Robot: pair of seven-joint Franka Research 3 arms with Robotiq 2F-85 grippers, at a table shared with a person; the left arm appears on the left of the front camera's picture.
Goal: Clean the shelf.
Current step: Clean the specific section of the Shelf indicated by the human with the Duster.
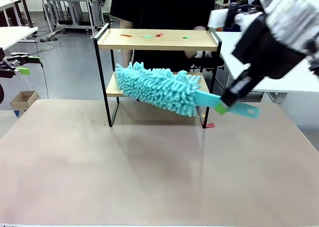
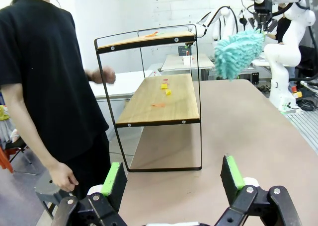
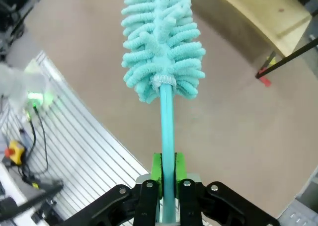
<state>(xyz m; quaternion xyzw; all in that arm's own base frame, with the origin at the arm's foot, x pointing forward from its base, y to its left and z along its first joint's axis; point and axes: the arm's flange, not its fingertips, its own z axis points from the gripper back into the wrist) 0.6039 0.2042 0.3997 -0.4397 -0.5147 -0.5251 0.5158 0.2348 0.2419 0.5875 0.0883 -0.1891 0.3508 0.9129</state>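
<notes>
At middle right of the front view: right gripper pinches the blue duster handle | shelf stands at upper middle, left of it | duster points left, in front of the lower board | left gripper spread wide, farther off | right arm nearer

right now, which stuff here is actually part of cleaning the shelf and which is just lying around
Part of the job:
shelf
teal microfibre duster, handle clamped in the right hand
coloured scraps on both boards

Just lying about:
cardboard box on the floor
white table at the right
left hand, open, holding nothing
</notes>
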